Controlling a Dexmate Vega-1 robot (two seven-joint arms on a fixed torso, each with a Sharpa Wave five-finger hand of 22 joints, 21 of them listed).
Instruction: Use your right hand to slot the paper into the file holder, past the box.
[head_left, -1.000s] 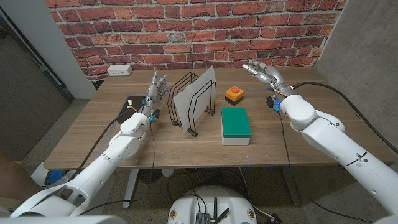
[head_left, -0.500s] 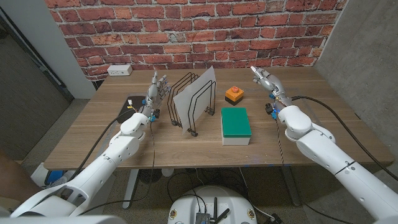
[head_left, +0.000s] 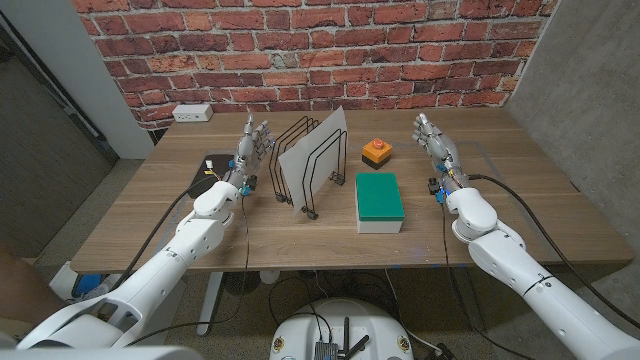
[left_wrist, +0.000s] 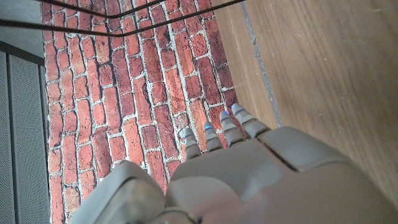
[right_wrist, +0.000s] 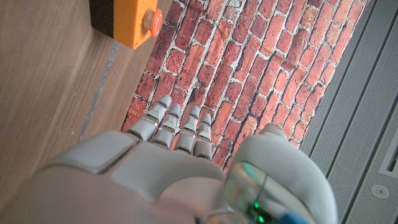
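Observation:
A white sheet of paper (head_left: 316, 155) stands slanted in the black wire file holder (head_left: 301, 160) at the table's middle. A green box with white sides (head_left: 379, 200) lies to the right of the holder. My right hand (head_left: 436, 143) stands to the right of the box, fingers stretched toward the brick wall, holding nothing; in the right wrist view my right hand (right_wrist: 180, 155) points at the wall. My left hand (head_left: 254, 145) stands left of the holder, fingers up and empty; my left hand (left_wrist: 236, 168) also fills the lower left wrist view, with the holder's wires (left_wrist: 124, 15) beyond it.
An orange and black button box (head_left: 376, 152) sits behind the green box and shows in the right wrist view as the button box (right_wrist: 124, 22). A white power strip (head_left: 192, 113) lies at the back left. A dark small object (head_left: 215, 163) lies near my left wrist.
My right hand has moved a little across the table and come lower, fingers now pointing away. The paper, holder, box and left hand have not moved.

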